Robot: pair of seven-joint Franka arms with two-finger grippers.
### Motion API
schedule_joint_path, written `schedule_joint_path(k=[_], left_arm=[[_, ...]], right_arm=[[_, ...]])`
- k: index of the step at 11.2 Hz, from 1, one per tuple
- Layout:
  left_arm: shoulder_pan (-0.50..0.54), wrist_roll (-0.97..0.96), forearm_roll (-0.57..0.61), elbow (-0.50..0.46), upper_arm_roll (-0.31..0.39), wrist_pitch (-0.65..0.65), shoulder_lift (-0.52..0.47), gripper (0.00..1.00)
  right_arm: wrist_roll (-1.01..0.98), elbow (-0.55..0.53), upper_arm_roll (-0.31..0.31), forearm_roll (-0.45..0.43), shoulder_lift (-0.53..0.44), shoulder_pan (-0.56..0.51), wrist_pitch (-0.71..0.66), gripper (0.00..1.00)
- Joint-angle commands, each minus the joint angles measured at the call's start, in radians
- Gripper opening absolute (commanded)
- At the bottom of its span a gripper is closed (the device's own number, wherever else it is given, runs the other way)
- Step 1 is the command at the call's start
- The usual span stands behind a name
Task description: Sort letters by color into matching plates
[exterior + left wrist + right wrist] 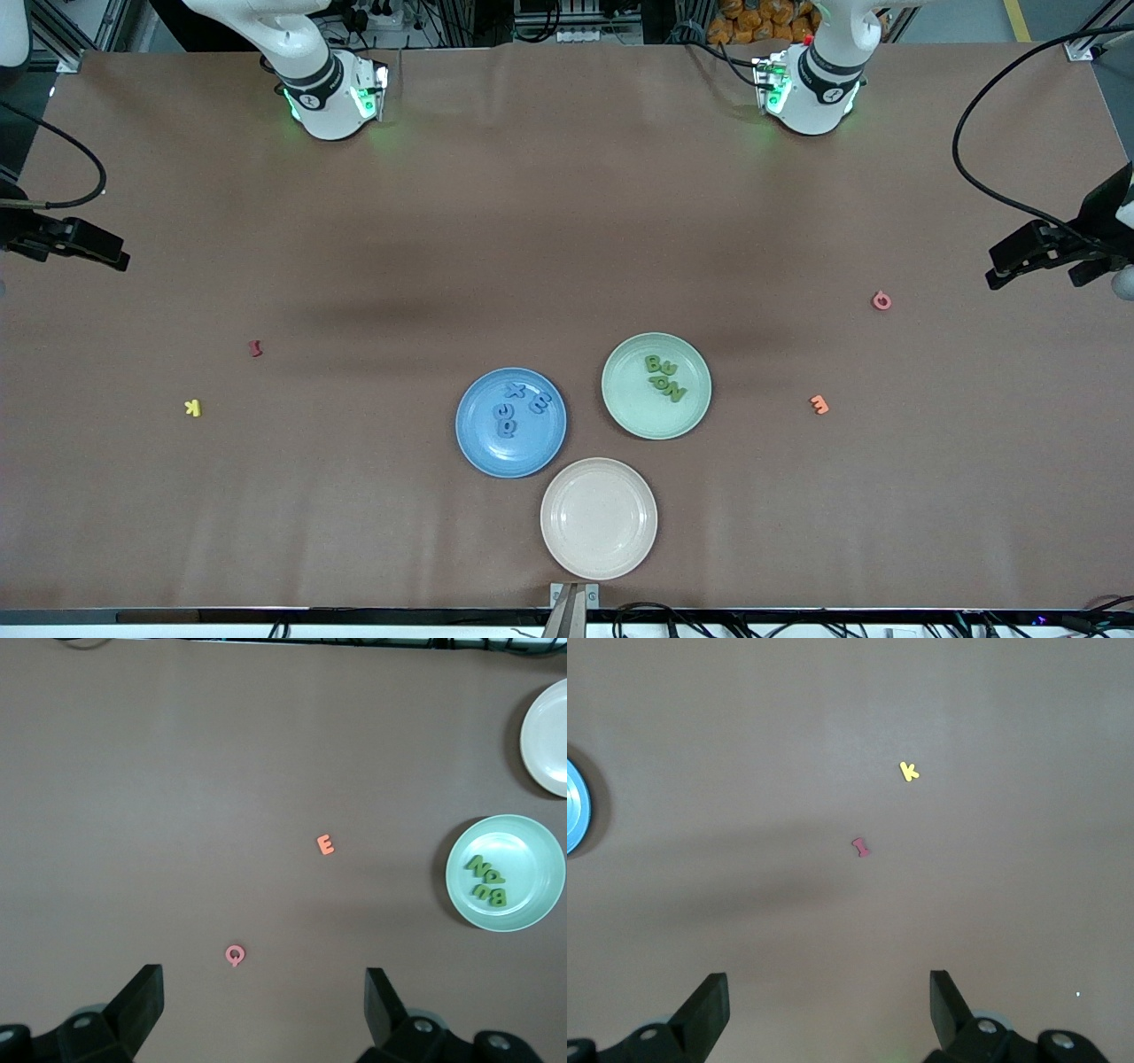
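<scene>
Several blue letters (523,409) lie in the blue plate (496,454), near the middle of the table. Beside it, toward the left arm's end, the pale green plate (636,412) holds several green letters (665,377), also seen in the left wrist view as green letters (487,881) in the green plate (523,911). My left gripper (264,981) hangs open and empty over bare table close to a pink Q. My right gripper (828,985) is open and empty above bare table at the right arm's end; an edge of the blue plate (574,806) shows there.
A cream-white plate (599,540) sits empty, nearest the front camera. A pink Q (881,300) and an orange E (819,405) lie toward the left arm's end. A dark red I (256,348) and a yellow K (193,408) lie toward the right arm's end.
</scene>
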Motion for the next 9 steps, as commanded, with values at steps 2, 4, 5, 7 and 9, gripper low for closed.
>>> schedule_joint_path(k=[2,4,5,7,9], left_arm=[[-0.003,0.010,0.026,0.021,-0.012,-0.049,-0.012,1.00],[-0.010,0.004,0.022,0.023,-0.015,-0.063,-0.020,1.00],[-0.010,0.004,-0.004,0.029,-0.012,-0.072,-0.018,1.00],[-0.010,0.004,-0.024,0.046,-0.012,-0.094,-0.015,1.00],[-0.013,0.004,-0.026,0.055,-0.012,-0.112,-0.015,1.00]], right_arm=[[0.011,0.005,0.010,-0.017,-0.001,-0.012,-0.005,1.00],[0.010,0.005,0.009,-0.017,-0.001,-0.018,-0.005,1.00],[0.010,0.005,0.009,-0.017,-0.001,-0.020,-0.005,1.00],[0.010,0.005,0.010,-0.017,-0.001,-0.020,-0.005,1.00],[0.010,0.007,0.010,-0.017,-0.001,-0.021,-0.005,1.00]])
